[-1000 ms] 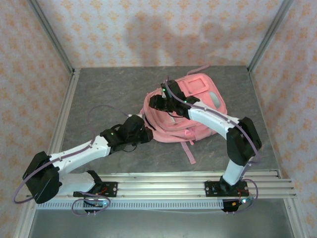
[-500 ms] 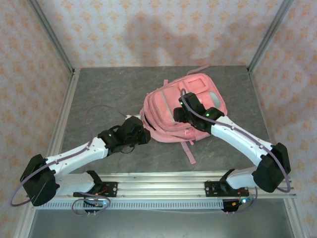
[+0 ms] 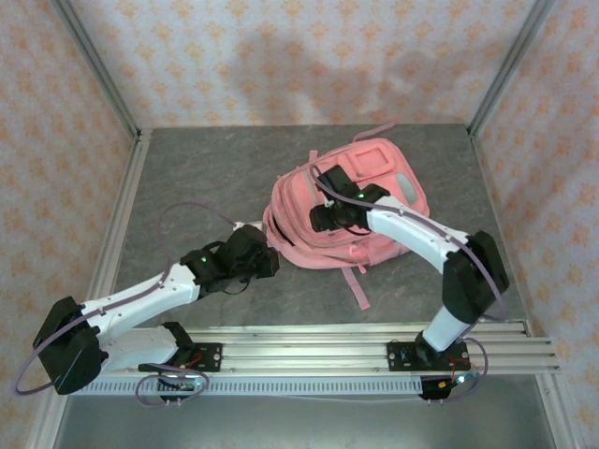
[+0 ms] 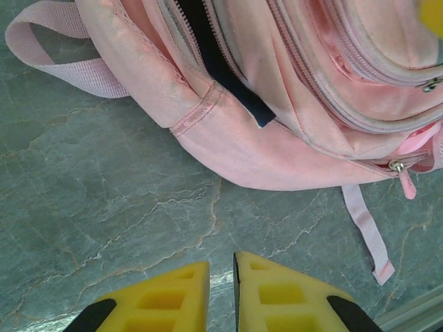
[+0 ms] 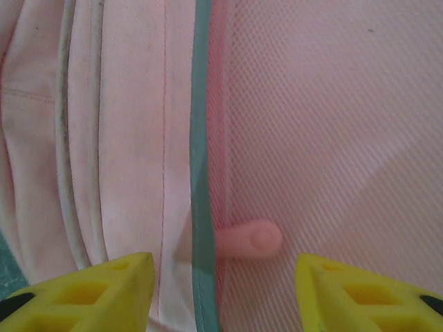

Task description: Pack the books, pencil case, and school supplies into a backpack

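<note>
Top external view, item one: backpack point(image 3: 386, 166), pink, lying flat on the desk point(image 3: 206, 178), main zip parted. Right jaws: open, empty, poised directly over its upper face. Between them I see a mesh pocket point(image 5: 332, 138), teal trim point(image 5: 200, 173) and a small pink tab point(image 5: 250, 240), which I judge they are lined up to pinch, to work a closure. Left jaws: all but closed on nothing, well above bare desk, the backpack's bottom edge just ahead of the fingertips point(image 4: 173, 297); I read this as parked clear. Dark navy strip point(image 4: 221, 62) in the opening ahead, probably a book already inside.
</note>
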### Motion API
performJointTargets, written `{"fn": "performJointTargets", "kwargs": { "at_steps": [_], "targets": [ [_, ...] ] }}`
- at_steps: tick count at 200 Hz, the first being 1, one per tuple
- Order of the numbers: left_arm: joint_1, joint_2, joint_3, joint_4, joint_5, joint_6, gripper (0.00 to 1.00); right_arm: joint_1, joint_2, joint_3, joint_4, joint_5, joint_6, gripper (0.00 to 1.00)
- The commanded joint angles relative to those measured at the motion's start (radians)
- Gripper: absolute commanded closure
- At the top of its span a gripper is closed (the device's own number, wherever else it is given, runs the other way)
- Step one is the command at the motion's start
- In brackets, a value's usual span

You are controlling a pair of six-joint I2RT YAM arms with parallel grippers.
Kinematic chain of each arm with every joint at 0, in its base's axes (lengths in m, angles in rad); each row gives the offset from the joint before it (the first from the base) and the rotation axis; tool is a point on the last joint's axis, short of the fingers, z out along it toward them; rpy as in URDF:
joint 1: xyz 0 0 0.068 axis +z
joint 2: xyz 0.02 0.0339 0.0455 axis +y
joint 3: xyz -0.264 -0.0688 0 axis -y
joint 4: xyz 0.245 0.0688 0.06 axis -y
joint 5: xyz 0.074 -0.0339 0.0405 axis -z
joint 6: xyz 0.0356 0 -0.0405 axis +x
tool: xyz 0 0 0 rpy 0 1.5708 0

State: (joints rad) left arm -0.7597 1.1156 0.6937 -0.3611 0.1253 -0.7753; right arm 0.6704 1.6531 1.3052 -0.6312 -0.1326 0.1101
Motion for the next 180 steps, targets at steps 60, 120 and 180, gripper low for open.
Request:
{"fn": "performJointTargets", "kwargs": {
  "at_steps": [60, 120, 180],
  "targets": [
    [-0.059, 0.030, 0.030, -0.013, 0.009, 0.058, 0.83, -0.025, 0.030, 0.083, 0.086, -0.312, 0.077, 0.95],
    [-0.199, 0.205, 0.188, -0.023, -0.086, 0.092, 0.72, -0.107, -0.056, 0.048, 0.398, -0.240, 0.509, 1.00],
    [-0.258, 0.444, 0.374, -0.067, -0.163, 0.120, 0.43, -0.106, -0.044, 0.047, 0.428, -0.130, 0.708, 1.00]
  ]
}}
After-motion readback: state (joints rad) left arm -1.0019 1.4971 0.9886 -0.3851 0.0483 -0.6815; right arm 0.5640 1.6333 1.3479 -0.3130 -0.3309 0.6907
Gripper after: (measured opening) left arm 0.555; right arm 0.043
